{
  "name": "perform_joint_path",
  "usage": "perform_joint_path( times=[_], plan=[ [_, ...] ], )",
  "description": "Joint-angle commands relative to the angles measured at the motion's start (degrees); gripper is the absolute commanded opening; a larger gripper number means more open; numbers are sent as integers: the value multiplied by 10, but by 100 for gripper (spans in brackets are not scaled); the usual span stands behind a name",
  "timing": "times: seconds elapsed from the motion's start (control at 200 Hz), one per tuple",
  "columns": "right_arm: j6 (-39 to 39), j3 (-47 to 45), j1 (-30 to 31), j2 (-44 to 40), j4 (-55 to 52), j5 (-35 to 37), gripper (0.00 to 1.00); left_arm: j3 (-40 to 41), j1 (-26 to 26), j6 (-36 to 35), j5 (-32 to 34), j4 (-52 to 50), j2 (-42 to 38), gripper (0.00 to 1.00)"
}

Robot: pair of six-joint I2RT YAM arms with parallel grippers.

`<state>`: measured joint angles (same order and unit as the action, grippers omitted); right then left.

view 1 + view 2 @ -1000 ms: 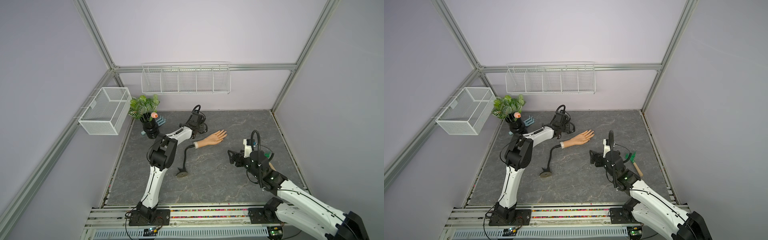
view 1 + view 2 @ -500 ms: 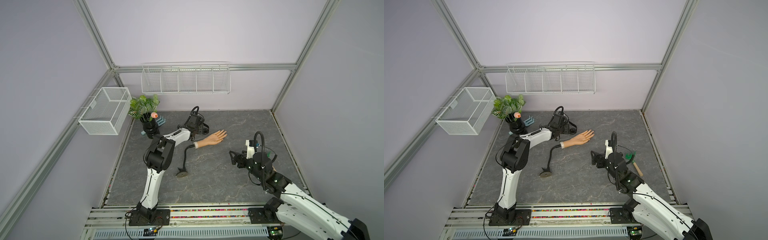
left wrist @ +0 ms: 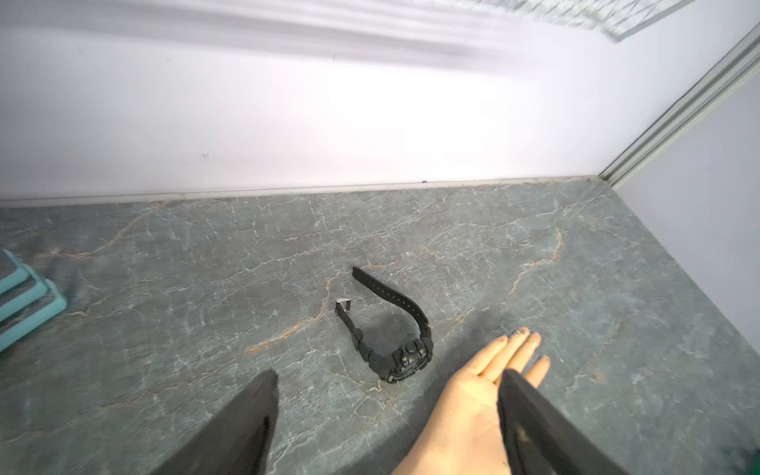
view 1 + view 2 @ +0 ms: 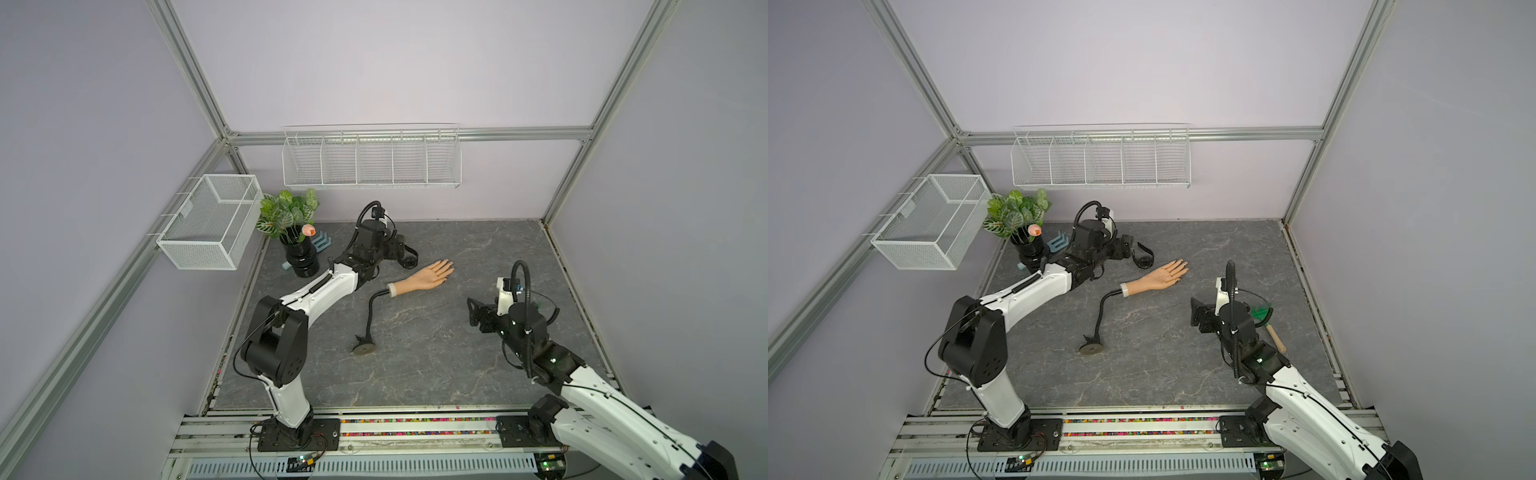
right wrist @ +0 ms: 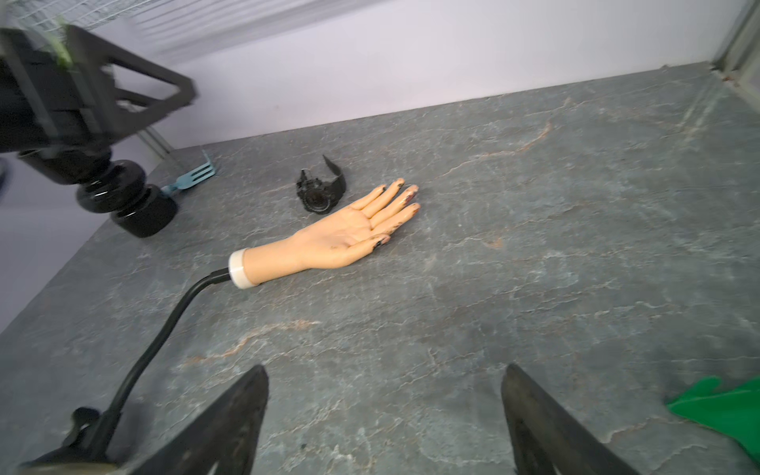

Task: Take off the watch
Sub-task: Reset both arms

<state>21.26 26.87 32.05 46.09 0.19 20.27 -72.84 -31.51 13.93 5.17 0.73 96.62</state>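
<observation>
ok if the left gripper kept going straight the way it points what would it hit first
Probably the watch, lying on the table just ahead, about centred between the open jaws of the left gripper. The mannequin hand lies off to one side. Depth is unclear; the table could come first.

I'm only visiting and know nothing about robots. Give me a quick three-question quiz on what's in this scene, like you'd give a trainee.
1. True or false: the watch is buckled round the wrist of the mannequin hand.
2. The left gripper is: A) shut on the watch, B) open and empty, C) shut on the hand.
3. Fill in: the plant stands in a ____ pot.
Key: 1 false, it lies unbuckled on the table beside the fingers; 2 B; 3 black.
</observation>
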Motion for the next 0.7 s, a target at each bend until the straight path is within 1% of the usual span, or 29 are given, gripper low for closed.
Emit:
perform_joint_path(
  times=[0.0, 0.09, 0.175, 0.225, 0.325, 0.345, 0.38, 0.39, 0.42, 0.465, 0.49, 0.575, 0.695],
  plan=[
    [-55, 12, -39, 28, 42, 42, 89, 83, 0, -7, 23, 31, -83, 84],
    [-69, 25, -83, 65, 54, 55, 89, 157, 0, -17, 73, 38, -150, 84],
    [-83, 38, -130, 100, 63, 67, 89, 217, 0, -8, 169, 22, -210, 84],
    [-94, 38, -155, 118, 79, 68, 89, 258, 0, -18, 226, 28, -243, 84],
    [-109, 25, -196, 145, 114, 72, 89, 353, 1, -48, 327, 91, -300, 82],
    [-113, 20, -200, 148, 122, 75, 89, 374, 1, -56, 336, 107, -308, 81],
    [-124, 11, -200, 154, 140, 85, 89, 404, 2, -69, 374, 133, -319, 81],
    [-127, 8, -213, 156, 145, 87, 89, 412, 2, -73, 380, 140, -322, 81],
    [-136, 0, -221, 160, 160, 95, 89, 434, 4, -80, 400, 159, -329, 81],
    [-148, -13, -230, 170, 184, 105, 89, 460, 9, -89, 423, 195, -337, 82],
    [-154, -18, -234, 176, 195, 110, 89, 466, 13, -87, 428, 195, -344, 82],
    [-168, -29, -245, 205, 228, 123, 89, 470, 32, -107, 380, 185, -363, 82],
    [-191, -34, -250, 266, 286, 136, 89, 504, 47, -170, 383, 248, -362, 81]
  ],
)
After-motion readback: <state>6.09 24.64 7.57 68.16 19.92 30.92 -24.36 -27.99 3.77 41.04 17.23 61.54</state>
